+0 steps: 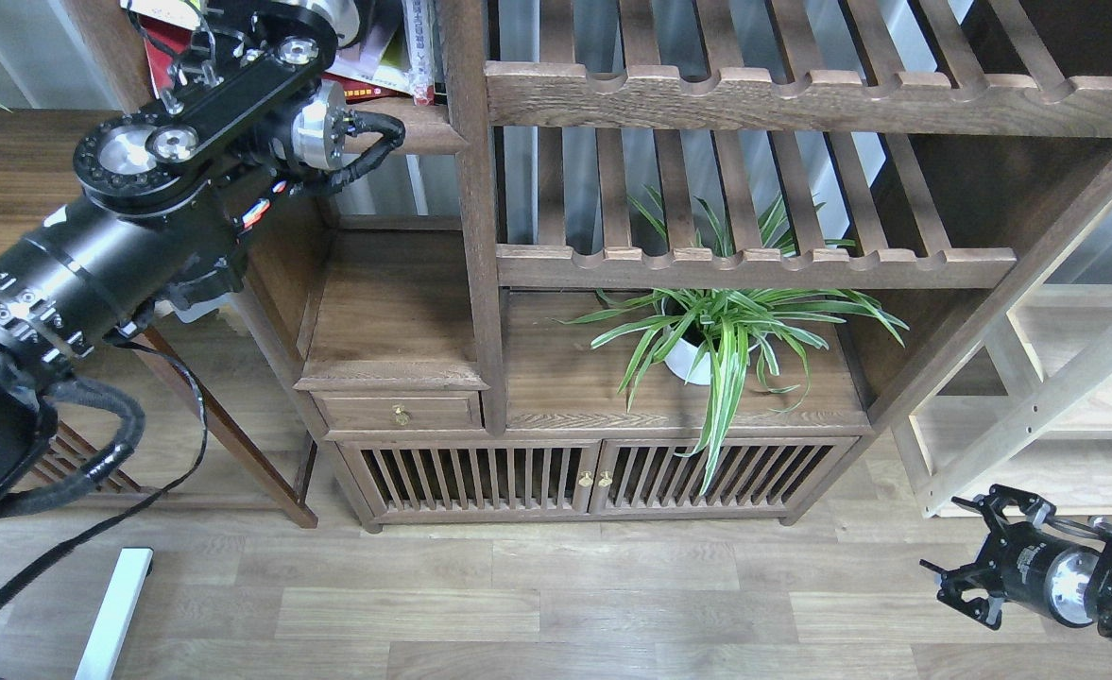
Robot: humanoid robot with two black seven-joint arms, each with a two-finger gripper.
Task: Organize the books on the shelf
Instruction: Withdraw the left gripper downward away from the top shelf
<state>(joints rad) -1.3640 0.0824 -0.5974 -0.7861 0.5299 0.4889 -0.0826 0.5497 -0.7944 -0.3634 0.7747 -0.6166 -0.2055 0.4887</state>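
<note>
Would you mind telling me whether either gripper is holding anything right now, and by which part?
The right gripper hangs over the floor, holding nothing. The left arm reaches up to the books; its gripper is out of view, so no hold can be told.
</note>
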